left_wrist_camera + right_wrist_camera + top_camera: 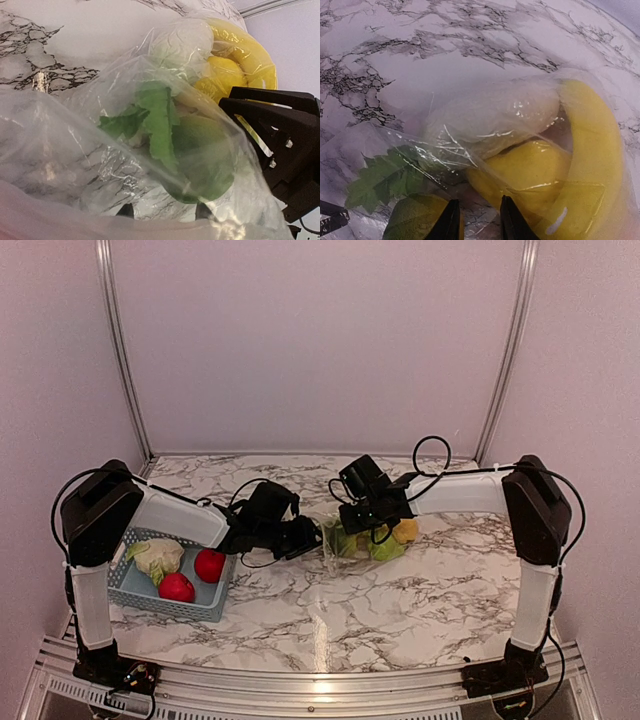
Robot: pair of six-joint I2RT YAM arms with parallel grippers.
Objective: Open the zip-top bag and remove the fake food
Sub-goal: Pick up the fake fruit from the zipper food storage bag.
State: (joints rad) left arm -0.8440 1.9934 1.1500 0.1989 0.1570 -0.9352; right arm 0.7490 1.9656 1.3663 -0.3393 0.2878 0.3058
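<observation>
The clear zip-top bag lies on the marble at mid-table, with fake food inside. In the left wrist view I see a green pear, a leaf, a pale cabbage, a lemon and a banana through its film. My left gripper is at the bag's left end. Its fingertips stand apart with film draped over them. My right gripper hovers over the bag, jaws a little apart above the film, between the pear and the lemon.
A light blue lattice basket stands at the left, holding a cabbage and two red apples. The right arm's black body is close beside the bag. Walls close off the table at the back and sides.
</observation>
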